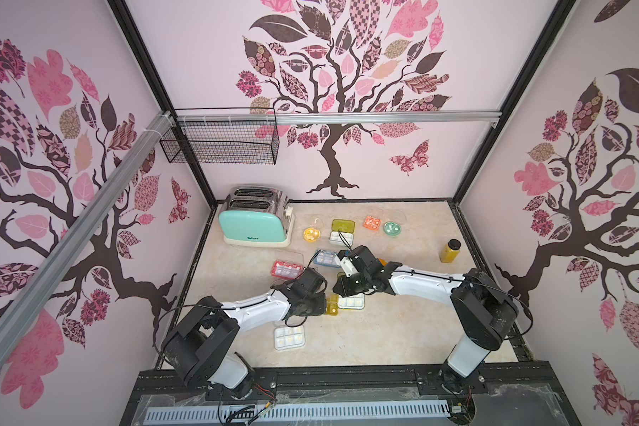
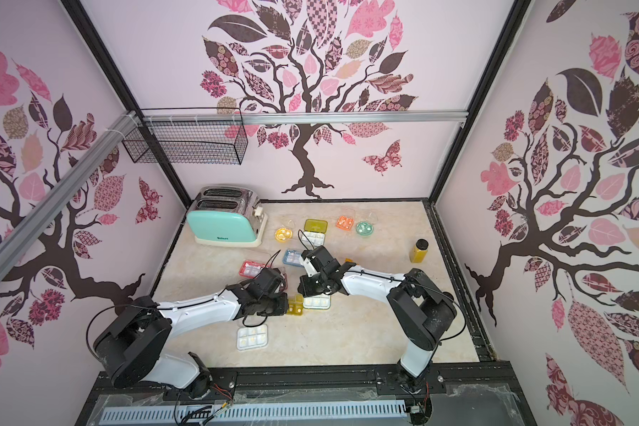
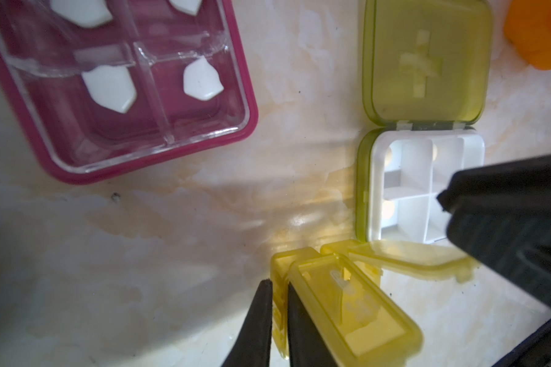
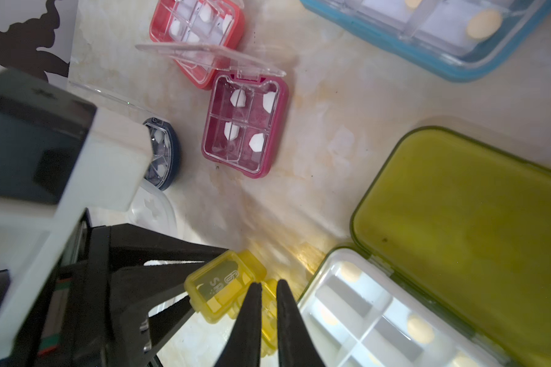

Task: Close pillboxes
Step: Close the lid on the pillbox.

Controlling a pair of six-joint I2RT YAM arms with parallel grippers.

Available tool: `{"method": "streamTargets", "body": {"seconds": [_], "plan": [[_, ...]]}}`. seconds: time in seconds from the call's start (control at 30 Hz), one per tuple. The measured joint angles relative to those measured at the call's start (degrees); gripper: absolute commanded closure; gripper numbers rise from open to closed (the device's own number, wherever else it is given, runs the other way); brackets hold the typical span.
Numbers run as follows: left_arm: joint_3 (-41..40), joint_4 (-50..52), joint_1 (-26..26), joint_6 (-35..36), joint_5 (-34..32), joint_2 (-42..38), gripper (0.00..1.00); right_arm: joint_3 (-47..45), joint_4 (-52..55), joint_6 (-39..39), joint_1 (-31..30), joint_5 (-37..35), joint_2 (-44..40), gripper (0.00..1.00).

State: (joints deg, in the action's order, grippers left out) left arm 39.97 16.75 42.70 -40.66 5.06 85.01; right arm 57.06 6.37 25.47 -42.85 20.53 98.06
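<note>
1. A small translucent yellow plastic pillbox (image 1: 332, 306) sat near the middle of a pale marble-patterned tabletop (image 1: 403, 332), between the two robot arms. It was just beside a yellow-green rectangular pillbox with a white compartment tray (image 4: 458, 222), whose lid lay flat open.
2. The left gripper (image 3: 279, 286) held its black fingers narrow, pinching one thin side wall of the yellow box.
3. The right gripper (image 4: 268, 286) was narrow too, with yellow plastic filling the slit between its fingers. It seemed to nip a raised lid flap, though blur made that uncertain.
4. By its looks, the yellow box would be very light, stiff and glossy. It would likely skid on the smooth table unless braced, and its thin flap hinges looked easy to strain.
5. The body wall seemed the best place to hold it for steadying, with pressure on each flap's free edge, away from the hinge.
6. In both top views the arms' wrists covered the grips. Embossed lettering on one yellow flap was only partly legible, and the open compartments could not be counted.
7. A maroon square pillbox with a clear raised lid (image 4: 245, 133) lay near. A navy round pillbox (image 4: 169, 149) was half hidden behind the left arm's white camera housing (image 4: 77, 159).
</note>
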Motion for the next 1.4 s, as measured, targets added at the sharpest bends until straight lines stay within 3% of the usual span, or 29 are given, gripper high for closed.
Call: {"method": "streamTargets", "body": {"seconds": [0.3, 0.5, 0.67, 0.8, 1.4], "plan": [[0.0, 0.0, 0.1, 0.1, -0.6, 0.0, 0.86, -3.2, -0.3, 0.0, -0.7, 2.0, -0.8, 0.85], [0.0, 0.0, 0.1, 0.1, -0.9, 0.0, 0.87, -3.4, 0.0, -0.7, -1.9, 2.3, -0.8, 0.66], [0.0, 0.0, 0.1, 0.1, -0.9, 0.0, 0.87, -3.7, 0.0, -0.9, -2.7, 2.2, -0.8, 0.64], [-0.1, 0.0, 0.1, 0.1, -0.9, 0.0, 0.87, -4.2, 0.1, -0.9, -3.5, 2.1, -0.8, 0.56], [-0.7, -0.4, 0.1, 0.0, -1.1, -0.3, 0.87, -6.9, -1.9, 4.1, -5.7, 0.5, 0.0, 0.63]]}}
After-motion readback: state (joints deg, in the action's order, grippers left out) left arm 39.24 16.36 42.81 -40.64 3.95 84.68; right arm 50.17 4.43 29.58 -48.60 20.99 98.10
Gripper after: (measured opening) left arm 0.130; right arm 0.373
